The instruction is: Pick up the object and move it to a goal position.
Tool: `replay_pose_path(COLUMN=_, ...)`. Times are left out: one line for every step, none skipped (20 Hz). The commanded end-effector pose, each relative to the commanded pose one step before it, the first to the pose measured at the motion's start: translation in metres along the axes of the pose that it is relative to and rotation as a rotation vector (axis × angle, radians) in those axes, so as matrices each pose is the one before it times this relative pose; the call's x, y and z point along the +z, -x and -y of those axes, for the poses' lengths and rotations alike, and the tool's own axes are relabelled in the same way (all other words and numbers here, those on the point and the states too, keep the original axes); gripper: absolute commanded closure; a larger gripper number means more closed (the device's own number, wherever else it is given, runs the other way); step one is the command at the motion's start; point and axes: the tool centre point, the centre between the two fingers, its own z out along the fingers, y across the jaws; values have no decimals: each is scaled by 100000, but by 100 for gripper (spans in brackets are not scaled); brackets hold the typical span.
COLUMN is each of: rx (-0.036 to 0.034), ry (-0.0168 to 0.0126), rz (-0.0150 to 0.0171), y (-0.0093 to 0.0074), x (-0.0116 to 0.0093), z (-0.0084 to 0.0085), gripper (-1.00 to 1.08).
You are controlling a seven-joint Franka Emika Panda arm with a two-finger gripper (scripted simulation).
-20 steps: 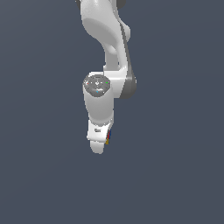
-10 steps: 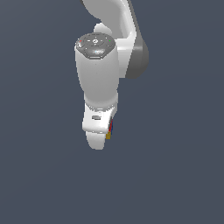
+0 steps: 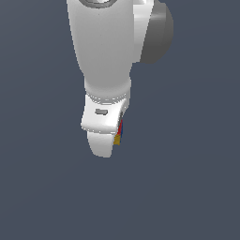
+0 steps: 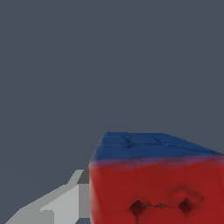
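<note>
Heads up, you're not getting much from the exterior view: the white arm (image 3: 105, 51) fills the upper middle of the picture and runs off the top edge, so its upper links are cut off, and the grey joint cap (image 3: 157, 33) on the exterior view's right is only partly in shot. The end effector (image 3: 108, 138) hangs at the arm's lower end, seen from its back, so its white housing blocks almost everything it's carrying. All you can catch of the block (image 3: 119, 132) is a thin sliver peeking out on the exterior view's right edge of the housing, red above and yellow-orange below. It's up in mid-air against plain dark grey, with nothing visibly under it. The wrist view helps more: the block (image 4: 153, 183) sits huge and close, a red face with two dark dots joined by a faint crease, a blue face meeting it along one edge, and it's cropped by the frame on two sides. One pale grey finger (image 4: 65, 203) presses right up against the block's side; the other finger is out of frame, so you only see half the pinch, but the end effector looks clamped on the block.
</note>
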Motion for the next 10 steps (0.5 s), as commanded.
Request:
replay_pose_path(rx=57, ry=106, rz=45, y=-99, x=-997, z=-263, gripper=108)
replay_pose_path(rx=0, ry=0, rz=0, y=-33, x=-254, z=-76, gripper=108)
replay_pose_path(rx=0, ry=0, rz=0, y=-28, x=-216, z=-67, gripper=108)
replay_pose_path(rx=0, ry=0, rz=0, y=-23, x=-179, z=-58, gripper=108)
replay_pose_path(rx=0, ry=0, rz=0, y=-18, x=-142, z=-50, gripper=108)
replay_pose_path(rx=29, ry=11, rz=62, y=-12, x=-109, z=-41, gripper=108)
replay_pose_path(rx=0, ry=0, rz=0, y=-8, x=-72, z=-35, gripper=108)
replay_pose_path(rx=0, ry=0, rz=0, y=-3, x=-38, z=-27, gripper=108)
replay_pose_path(rx=0, ry=0, rz=0, y=2, x=-4, z=-20, gripper=108)
replay_pose_path(rx=0, ry=0, rz=0, y=4, x=18, z=-10, gripper=108)
